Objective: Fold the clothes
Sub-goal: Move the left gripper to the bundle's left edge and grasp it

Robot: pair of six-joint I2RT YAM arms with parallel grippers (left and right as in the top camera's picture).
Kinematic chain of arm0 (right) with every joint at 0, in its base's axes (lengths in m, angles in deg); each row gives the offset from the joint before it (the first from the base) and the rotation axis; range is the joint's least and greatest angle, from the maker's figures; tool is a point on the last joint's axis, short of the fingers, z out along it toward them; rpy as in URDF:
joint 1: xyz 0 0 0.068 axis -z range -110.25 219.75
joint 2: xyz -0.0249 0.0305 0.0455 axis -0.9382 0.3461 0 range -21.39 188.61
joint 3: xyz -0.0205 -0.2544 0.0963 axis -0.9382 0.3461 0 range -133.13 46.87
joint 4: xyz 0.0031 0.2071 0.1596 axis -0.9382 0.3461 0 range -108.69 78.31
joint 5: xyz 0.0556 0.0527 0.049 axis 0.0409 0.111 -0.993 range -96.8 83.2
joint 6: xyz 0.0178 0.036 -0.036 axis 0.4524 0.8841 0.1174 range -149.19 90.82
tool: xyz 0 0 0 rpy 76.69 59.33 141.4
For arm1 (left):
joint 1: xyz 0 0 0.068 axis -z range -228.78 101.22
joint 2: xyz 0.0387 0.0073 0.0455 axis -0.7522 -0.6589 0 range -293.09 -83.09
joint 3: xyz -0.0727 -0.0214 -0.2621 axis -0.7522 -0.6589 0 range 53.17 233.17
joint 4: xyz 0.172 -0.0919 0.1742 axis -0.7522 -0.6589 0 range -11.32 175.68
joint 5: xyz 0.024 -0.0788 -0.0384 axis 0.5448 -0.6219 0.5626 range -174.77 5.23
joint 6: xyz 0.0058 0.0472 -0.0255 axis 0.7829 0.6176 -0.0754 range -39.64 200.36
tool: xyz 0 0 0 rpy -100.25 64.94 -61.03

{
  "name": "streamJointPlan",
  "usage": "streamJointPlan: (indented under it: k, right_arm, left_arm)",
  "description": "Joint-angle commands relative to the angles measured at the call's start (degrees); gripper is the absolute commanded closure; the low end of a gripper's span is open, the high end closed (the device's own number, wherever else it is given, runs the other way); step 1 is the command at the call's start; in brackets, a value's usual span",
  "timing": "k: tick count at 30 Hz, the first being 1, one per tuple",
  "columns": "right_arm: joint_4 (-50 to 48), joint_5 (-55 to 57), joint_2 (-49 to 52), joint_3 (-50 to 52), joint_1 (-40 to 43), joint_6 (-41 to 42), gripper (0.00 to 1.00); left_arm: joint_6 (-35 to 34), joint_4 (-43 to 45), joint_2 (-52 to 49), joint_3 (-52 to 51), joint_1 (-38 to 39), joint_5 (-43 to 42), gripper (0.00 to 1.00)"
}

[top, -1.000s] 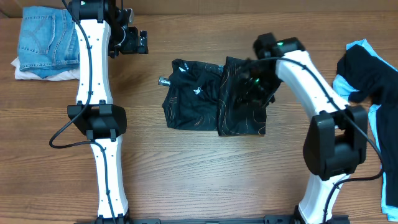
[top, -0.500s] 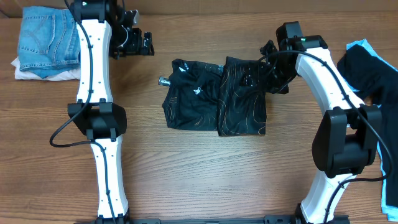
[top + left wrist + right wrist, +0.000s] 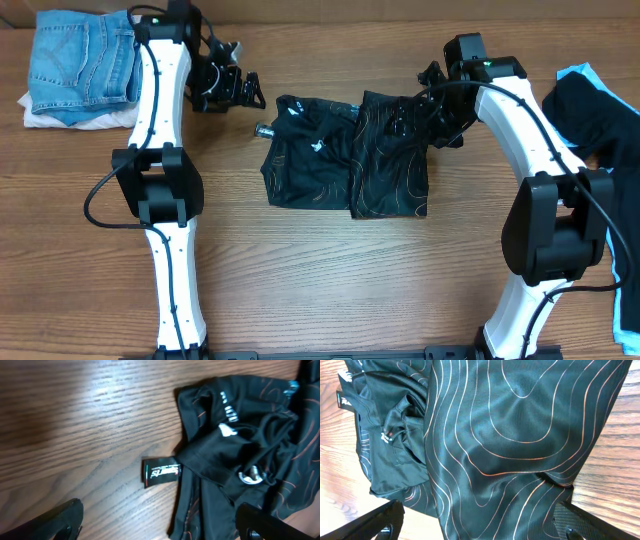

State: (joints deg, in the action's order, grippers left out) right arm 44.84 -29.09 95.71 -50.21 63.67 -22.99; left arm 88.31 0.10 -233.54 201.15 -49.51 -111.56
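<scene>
black jersey logged part-folded; found right gripper over jersey's right edge, left gripper near jersey's collar tag, jaws open and empty, likely staged for next fold.

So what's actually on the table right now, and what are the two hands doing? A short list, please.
Surface: wooden table
Centre: black jersey with thin contour lines, folded over itself
Left hand: open, empty, near the jersey's tag
Right hand: open, empty, over the jersey's right side
Far left: jeans on a white garment
Right edge: black-and-light-blue garment
</scene>
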Motion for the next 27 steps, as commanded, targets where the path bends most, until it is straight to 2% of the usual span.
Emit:
streamJointPlan:
  k: [1,11,21,27]
  right_arm:
    - [-0.48,-0.22,-1.57,-0.48,-0.15,0.04,0.0]
    - [-0.48,-0.22,-1.57,-0.48,-0.15,0.04,0.0]
    - [-0.15,-0.24,-1.57,-0.48,-0.17,0.04,0.0]
    - [-0.04,-0.24,-1.57,-0.48,-0.17,0.04,0.0]
  left_arm:
    - [3.85,1.42,-0.66,-3.8,0.68,-3.15,0.0]
    - [7.98,8.2,-0.66,-10.12,0.76,-11.23,0.0]
    - [7.96,8.72,-1.36,-11.3,0.76,-11.21,0.0]
    - [7.96,9.03,-1.38,-15.41,0.76,-11.23,0.0]
